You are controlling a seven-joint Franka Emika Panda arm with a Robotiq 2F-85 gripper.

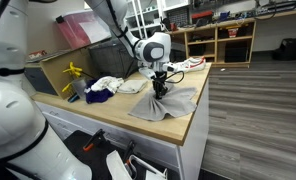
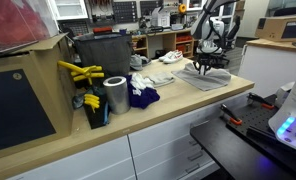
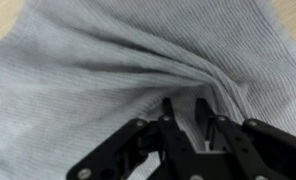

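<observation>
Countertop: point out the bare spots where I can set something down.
Bare wood runs along the front edge of the countertop, bordered by the blue cloth, the metal can and the grey cloth. Crowded: the back, with white cloth and dark bin, and where the gripper opens over the grey cloth.

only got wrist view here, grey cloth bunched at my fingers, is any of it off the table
observer: Only the middle. In both exterior views the grey cloth peaks up under the gripper, and its edges lie on the wooden counter.
operator: anything close by i could snag
observer: A heap of white and dark blue cloths lies beside the grey cloth, apart from it.
operator: how near the counter end am i
observer: Near. The grey cloth lies at the end of the counter, with the heap further in along it.
</observation>
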